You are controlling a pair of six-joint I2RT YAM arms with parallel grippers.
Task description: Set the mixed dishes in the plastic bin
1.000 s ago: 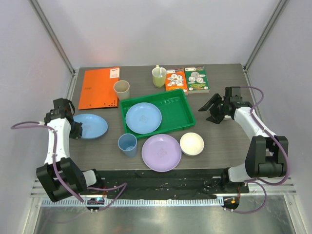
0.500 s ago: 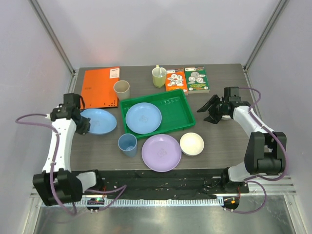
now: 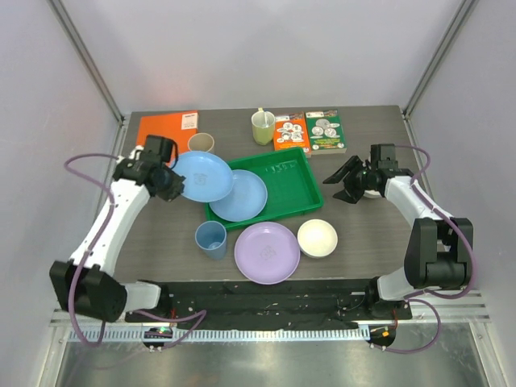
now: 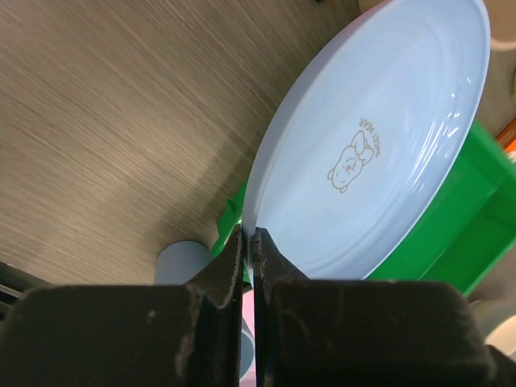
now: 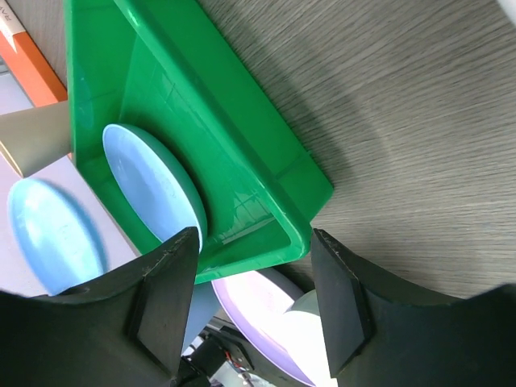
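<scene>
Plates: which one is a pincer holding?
The light blue plate at the left edge of the green bin, its rim pinched in the left pincer. The other light blue plate lies inside the bin; the lilac plate lies outside it.

- Top view: the held round light blue plastic plate [image 3: 203, 175] covers the left rim of the shallow bright green plastic bin [image 3: 294, 189] and one edge of the second light blue plate [image 3: 246, 200] inside it.
- Behind the held plate, only the rim of the beige plastic cup [image 3: 201, 142] shows.
- Left wrist view: the left gripper [image 4: 251, 233] hides most of the blue plastic cup [image 4: 181, 260]; the picture's edge crops the held plate; its printed lettering is too small to read.
</scene>
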